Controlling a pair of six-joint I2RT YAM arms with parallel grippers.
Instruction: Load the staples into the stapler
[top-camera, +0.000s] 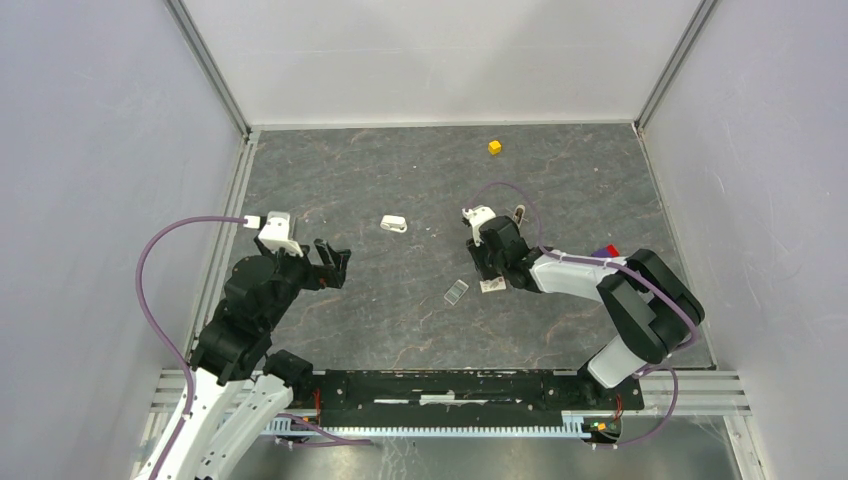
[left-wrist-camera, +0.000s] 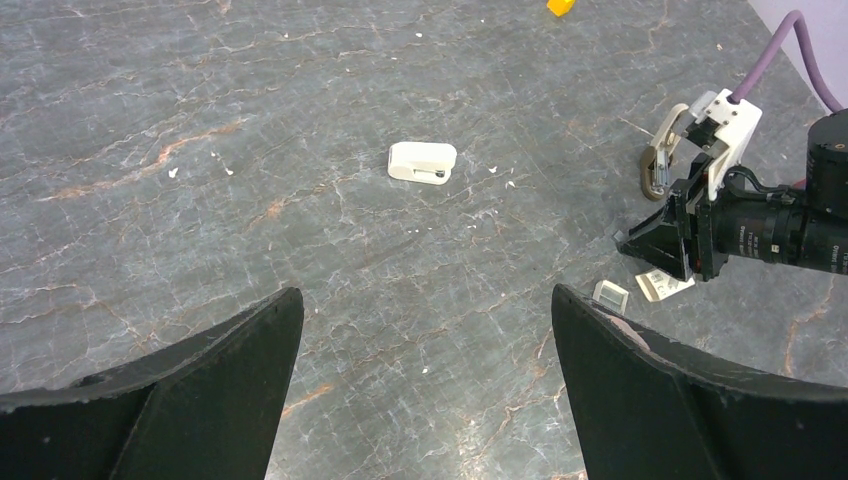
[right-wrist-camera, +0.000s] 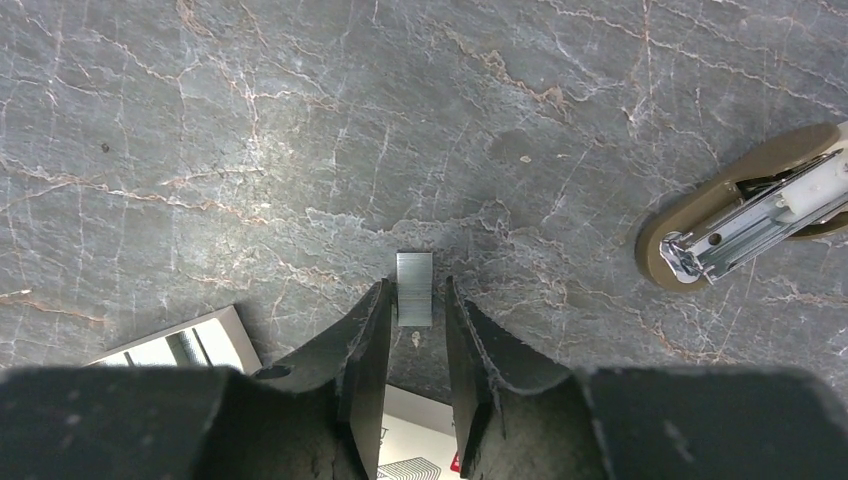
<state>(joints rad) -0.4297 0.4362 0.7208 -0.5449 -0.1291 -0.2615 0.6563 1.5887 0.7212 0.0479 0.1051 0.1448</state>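
The staples (right-wrist-camera: 414, 288), a short silvery-grey strip, lie on the dark stone table between my right gripper's (right-wrist-camera: 414, 285) fingertips. The jaws stand narrowly apart, with a thin gap on each side of the strip. The stapler (right-wrist-camera: 745, 220) lies opened to the right of it, its metal channel showing over a tan base. It also shows in the top view (top-camera: 519, 212) and the left wrist view (left-wrist-camera: 658, 160). My left gripper (left-wrist-camera: 425, 292) is wide open and empty, left of centre in the top view (top-camera: 333, 265).
A small white block (top-camera: 394, 224) lies mid-table. A little clear case with a pale rim (top-camera: 456, 291) and a pale card with dark marks (top-camera: 492, 286) lie beside my right gripper (top-camera: 480, 266). A yellow cube (top-camera: 494, 147) sits far back. Walls enclose the table.
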